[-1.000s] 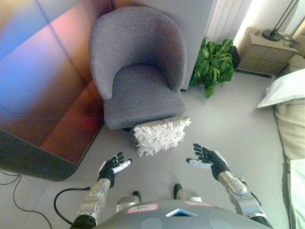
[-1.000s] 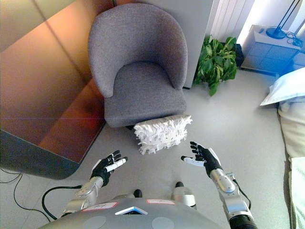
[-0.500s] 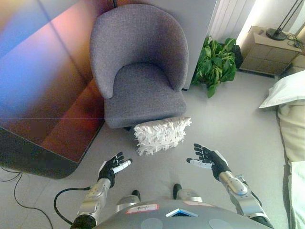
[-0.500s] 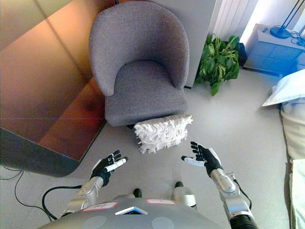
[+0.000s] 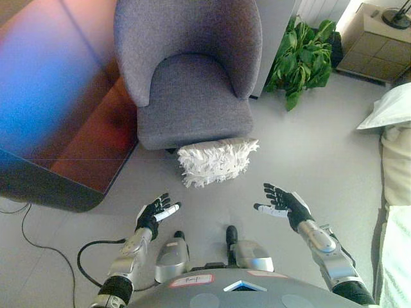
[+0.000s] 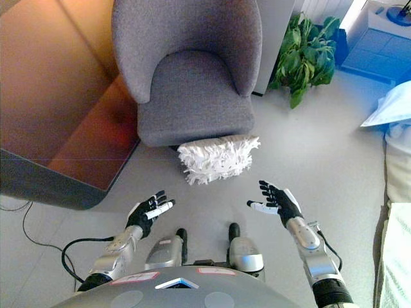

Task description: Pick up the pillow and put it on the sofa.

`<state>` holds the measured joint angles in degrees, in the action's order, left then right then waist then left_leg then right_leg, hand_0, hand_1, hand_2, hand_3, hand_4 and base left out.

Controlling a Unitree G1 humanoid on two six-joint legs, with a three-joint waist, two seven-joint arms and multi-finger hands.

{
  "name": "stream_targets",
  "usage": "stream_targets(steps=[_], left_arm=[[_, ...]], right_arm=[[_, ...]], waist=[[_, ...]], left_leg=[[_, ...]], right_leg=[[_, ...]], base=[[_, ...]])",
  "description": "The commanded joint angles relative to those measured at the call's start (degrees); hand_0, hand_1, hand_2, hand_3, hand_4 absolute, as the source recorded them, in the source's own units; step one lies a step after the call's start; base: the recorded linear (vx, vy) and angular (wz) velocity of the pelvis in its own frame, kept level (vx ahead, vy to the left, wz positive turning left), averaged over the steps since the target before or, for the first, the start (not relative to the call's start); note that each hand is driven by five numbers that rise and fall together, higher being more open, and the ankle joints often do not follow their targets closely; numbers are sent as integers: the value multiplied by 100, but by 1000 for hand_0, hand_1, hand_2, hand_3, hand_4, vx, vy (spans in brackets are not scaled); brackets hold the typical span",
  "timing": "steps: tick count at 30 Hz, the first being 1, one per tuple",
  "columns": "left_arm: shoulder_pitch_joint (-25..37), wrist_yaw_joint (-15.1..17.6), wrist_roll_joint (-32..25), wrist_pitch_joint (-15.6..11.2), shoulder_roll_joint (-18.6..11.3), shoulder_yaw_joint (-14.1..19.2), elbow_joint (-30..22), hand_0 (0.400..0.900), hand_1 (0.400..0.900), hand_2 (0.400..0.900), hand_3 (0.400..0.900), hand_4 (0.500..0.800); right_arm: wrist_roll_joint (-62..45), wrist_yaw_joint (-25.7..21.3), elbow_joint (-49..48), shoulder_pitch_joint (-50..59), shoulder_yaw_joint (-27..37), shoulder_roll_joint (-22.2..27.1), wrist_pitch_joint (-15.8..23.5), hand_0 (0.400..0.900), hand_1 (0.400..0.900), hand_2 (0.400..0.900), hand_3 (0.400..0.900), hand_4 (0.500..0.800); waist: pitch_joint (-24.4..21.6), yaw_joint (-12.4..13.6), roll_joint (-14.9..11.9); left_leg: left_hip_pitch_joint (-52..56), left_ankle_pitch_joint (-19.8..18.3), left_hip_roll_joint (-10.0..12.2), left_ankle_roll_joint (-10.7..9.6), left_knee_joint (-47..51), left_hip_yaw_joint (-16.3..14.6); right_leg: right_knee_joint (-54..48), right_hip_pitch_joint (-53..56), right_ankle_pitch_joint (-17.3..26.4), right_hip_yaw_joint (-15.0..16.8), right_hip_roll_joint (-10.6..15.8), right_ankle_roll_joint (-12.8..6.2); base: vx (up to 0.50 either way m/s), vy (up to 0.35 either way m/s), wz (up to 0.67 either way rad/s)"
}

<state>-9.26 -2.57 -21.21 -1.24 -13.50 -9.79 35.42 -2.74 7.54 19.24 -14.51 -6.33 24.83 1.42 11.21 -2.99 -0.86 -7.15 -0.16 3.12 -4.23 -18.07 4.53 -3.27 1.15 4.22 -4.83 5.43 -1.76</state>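
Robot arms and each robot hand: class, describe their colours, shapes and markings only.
Both arms are silver-grey, rounded metal segments. The left robot hand and right robot hand are dark, with slim fingers and a thumb; some fingers carry white tips or covers.

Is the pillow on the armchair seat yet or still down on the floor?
On the floor. The white shaggy pillow lies against the grey armchair's front base; both hands, left and right, are open and apart from it.
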Motion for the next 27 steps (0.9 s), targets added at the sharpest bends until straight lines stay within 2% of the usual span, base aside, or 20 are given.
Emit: stream_targets(steps=[1,2,4,5,7,8,9,11,13,14,15,16,17,18,21,22,23,26,27], left_arm=[[271,31,-249,-372,-334,101,-429,900,900,900,900,800],[299,52,-257,-379,-324,77,-430,900,900,900,900,800],[308,88,-251,-394,-314,54,-426,900,900,900,900,800],[304,106,-241,-404,-309,57,-434,900,900,900,900,800],[314,139,-213,-377,-315,67,-424,900,900,900,900,800],[253,141,-263,-384,-315,100,-422,900,900,900,900,800],[254,143,-274,-383,-320,97,-440,900,900,900,900,800],[321,181,-247,-412,-390,66,-415,900,900,900,900,800],[362,207,-280,-418,-491,101,-482,900,900,900,900,800],[403,183,-306,-423,-533,88,-474,900,900,900,900,800],[445,137,-252,-410,-612,41,-515,900,900,900,900,800],[447,136,-252,-409,-610,41,-515,900,900,900,900,800],[473,161,-245,-413,-629,56,-491,900,900,900,900,800],[482,227,-258,-419,-646,128,-482,900,900,900,900,800],[470,261,-245,-415,-644,202,-465,900,900,900,900,800],[492,286,-258,-428,-662,253,-459,900,900,900,900,800],[490,287,-258,-427,-663,256,-461,900,900,900,900,800],[599,347,-267,-475,-703,247,-424,900,900,900,900,800],[674,428,-268,-525,-734,271,-405,900,900,900,900,800]], right_arm=[[-313,-138,-461,334,171,85,502,900,900,900,900,800],[-292,-167,-442,353,160,85,518,900,900,900,900,800],[-273,-214,-384,392,133,118,529,900,900,900,900,800],[-257,-231,-377,423,112,136,532,900,900,900,900,800],[-236,-250,-401,478,88,142,522,900,900,900,900,800],[-221,-196,-467,473,61,119,494,900,900,900,900,800],[-187,-175,-498,470,30,112,492,900,900,900,900,800],[-104,-171,-385,523,-42,87,470,900,900,900,900,800],[-142,-182,-335,570,-54,8,438,900,900,900,900,800],[-217,-136,-317,607,-76,-17,452,900,900,900,900,800],[-165,-82,-326,648,-138,-14,425,900,900,900,900,800],[-165,-83,-325,650,-136,-13,425,900,900,900,900,800],[-111,-91,-322,684,-174,-14,428,900,900,900,900,800],[-20,-111,-340,759,-228,-32,441,900,900,900,900,800],[213,-143,-451,771,-256,11,445,900,900,900,900,800],[406,-157,-522,772,-269,90,471,900,900,900,900,800],[409,-158,-523,772,-272,89,471,900,900,900,900,800],[795,-364,-518,834,-264,247,456,900,900,900,900,800],[1120,-516,-424,1003,-288,394,422,900,900,900,900,800]], waist=[[-141,140,-248],[-144,170,-202],[-165,244,-131],[-180,282,-109],[-239,325,-65],[-334,366,-65],[-390,371,-79],[-526,409,-215],[-598,440,-326],[-619,435,-358],[-623,409,-377],[-641,424,-360],[-594,389,-318],[-431,294,-127],[-298,188,-19],[-237,129,10],[-217,96,-6],[-79,66,-3],[2,122,8]], left_leg=[[-825,238,161,-23,239,-254],[-885,541,297,-78,653,-297],[-1009,903,433,-171,1319,-349],[-1083,1013,482,-237,1598,-385],[-1129,1212,565,-299,1716,-716],[-1039,1137,587,-228,1714,-741],[-1066,1225,578,-221,1645,-793],[-1155,1076,401,-67,1370,-857],[-1090,909,256,77,1253,-947],[-1073,816,148,173,1236,-987],[-905,634,-88,384,1323,-1016],[-928,645,-66,384,1328,-1023],[-769,575,-194,508,1409,-1047],[-390,540,-248,642,1675,-1020],[86,537,-290,705,2088,-926],[301,513,-304,699,2243,-880],[321,508,-326,699,2239,-853],[445,412,-330,600,2268,-688],[462,323,-306,505,2282,-627]], right_leg=[[327,630,-886,-86,-304,-156],[288,705,-935,-70,-332,-197],[190,848,-1031,-9,-328,-258],[142,946,-1091,42,-310,-300],[73,1179,-1207,159,-286,-372],[125,1222,-1302,249,-245,-395],[133,1298,-1369,198,-169,-418],[466,1283,-1398,170,100,-570],[932,1087,-1109,252,293,-709],[1269,902,-884,310,351,-770],[2169,480,-328,354,499,-810],[2163,449,-308,369,480,-807],[2787,194,152,356,520,-788],[3783,-252,450,220,387,-756],[4391,-703,320,35,317,-763],[4260,-977,170,-174,312,-731],[4276,-946,142,-200,337,-732],[3415,-1031,-179,-494,653,-684],[2754,-1178,-253,-571,884,-706]], base=[[252,92,-18],[248,107,-24],[269,129,-37],[312,154,-43],[311,186,-56],[307,227,-51],[343,255,-38],[379,247,-24],[310,214,-14],[358,367,5],[253,295,4],[244,343,-1],[196,377,-7],[278,475,-1],[215,224,17],[280,159,37],[273,87,40],[188,-43,37],[131,-82,25]])
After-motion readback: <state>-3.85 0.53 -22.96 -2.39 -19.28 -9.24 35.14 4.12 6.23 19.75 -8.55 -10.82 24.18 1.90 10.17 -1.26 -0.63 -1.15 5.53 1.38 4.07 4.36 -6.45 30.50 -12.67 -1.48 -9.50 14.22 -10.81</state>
